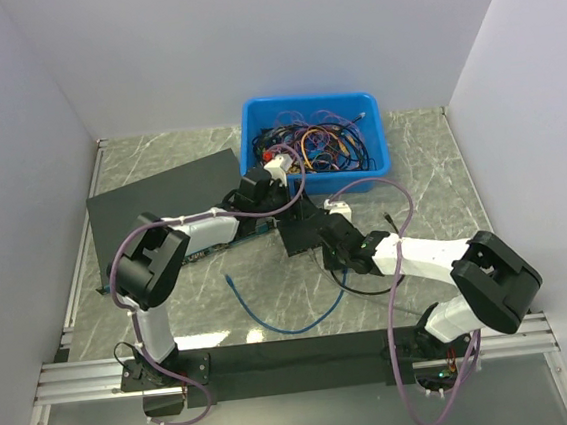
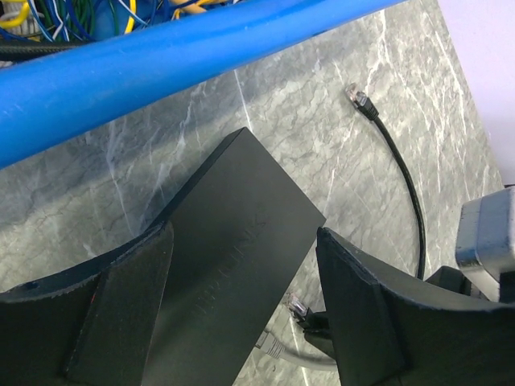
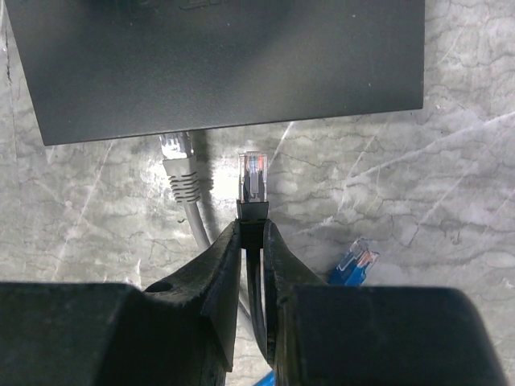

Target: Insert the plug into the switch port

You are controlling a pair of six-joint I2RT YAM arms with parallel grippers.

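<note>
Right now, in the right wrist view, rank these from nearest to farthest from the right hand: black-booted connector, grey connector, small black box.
1. black-booted connector: gripped in the right hand, pointing straight ahead.
2. grey connector: ahead and to the left.
3. small black box: farthest, across the top.

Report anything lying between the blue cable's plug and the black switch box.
Only bare table separates the blue cable's plug from the edge of the switch box. The right tool, beside it, is shut on a black-booted plug.
</note>
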